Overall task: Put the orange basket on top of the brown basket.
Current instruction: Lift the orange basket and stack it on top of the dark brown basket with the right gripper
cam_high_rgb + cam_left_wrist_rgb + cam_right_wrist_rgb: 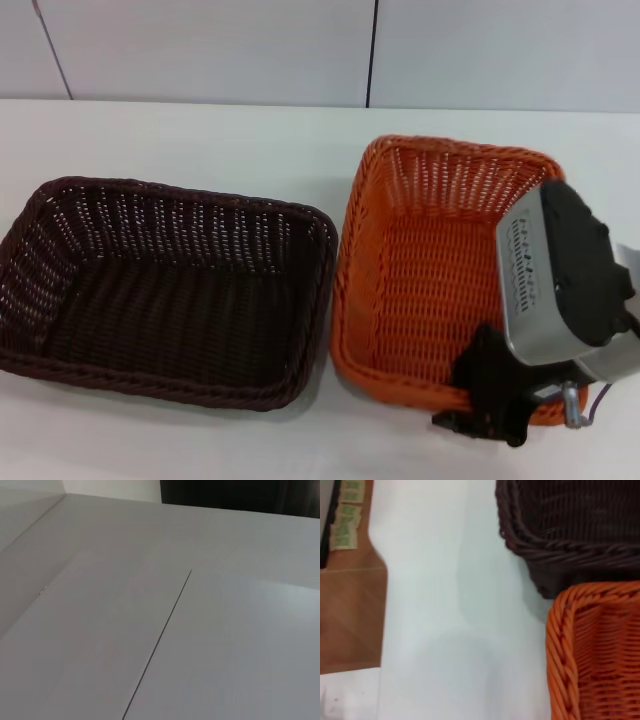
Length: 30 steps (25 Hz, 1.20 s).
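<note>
The orange basket (430, 270) sits on the white table at the right, empty. The brown basket (160, 290) sits just to its left, also empty, their sides almost touching. My right gripper (488, 397) is at the orange basket's near rim by its near right corner, with one black finger inside the rim and one outside, shut on it. The right wrist view shows a corner of the orange basket (590, 650) next to a corner of the brown basket (570, 525). My left gripper is out of view.
The white table (200, 140) runs to a pale wall at the back. The right wrist view shows the table's edge and a wooden floor (350, 615) beyond it. The left wrist view shows a pale surface with a thin seam (160, 640) and a dark area at the top right.
</note>
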Each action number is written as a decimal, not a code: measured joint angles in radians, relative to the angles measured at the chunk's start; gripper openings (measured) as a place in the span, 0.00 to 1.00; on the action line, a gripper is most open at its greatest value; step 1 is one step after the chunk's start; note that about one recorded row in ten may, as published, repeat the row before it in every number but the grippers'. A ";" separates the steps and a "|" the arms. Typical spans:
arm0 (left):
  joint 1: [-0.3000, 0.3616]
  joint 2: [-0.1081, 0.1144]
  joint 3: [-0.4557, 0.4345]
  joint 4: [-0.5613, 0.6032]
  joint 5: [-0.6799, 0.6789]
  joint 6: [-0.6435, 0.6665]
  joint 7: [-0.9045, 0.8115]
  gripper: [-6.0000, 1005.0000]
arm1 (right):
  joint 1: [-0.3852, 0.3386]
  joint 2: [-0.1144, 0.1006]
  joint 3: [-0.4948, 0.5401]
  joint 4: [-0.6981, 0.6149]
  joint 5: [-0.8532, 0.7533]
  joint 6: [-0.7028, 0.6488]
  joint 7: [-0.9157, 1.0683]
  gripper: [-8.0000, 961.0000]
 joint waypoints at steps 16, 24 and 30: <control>0.002 0.007 0.000 0.008 -0.012 0.002 -0.003 0.82 | -0.022 -0.002 0.026 0.328 -0.113 0.036 0.001 0.18; 0.000 0.005 0.000 0.011 -0.018 0.005 -0.006 0.82 | 0.019 -0.004 0.029 0.437 -0.214 0.019 -0.012 0.17; -0.003 -0.002 0.000 0.021 -0.025 0.011 -0.007 0.82 | 0.106 -0.006 0.030 0.457 -0.210 0.015 -0.086 0.17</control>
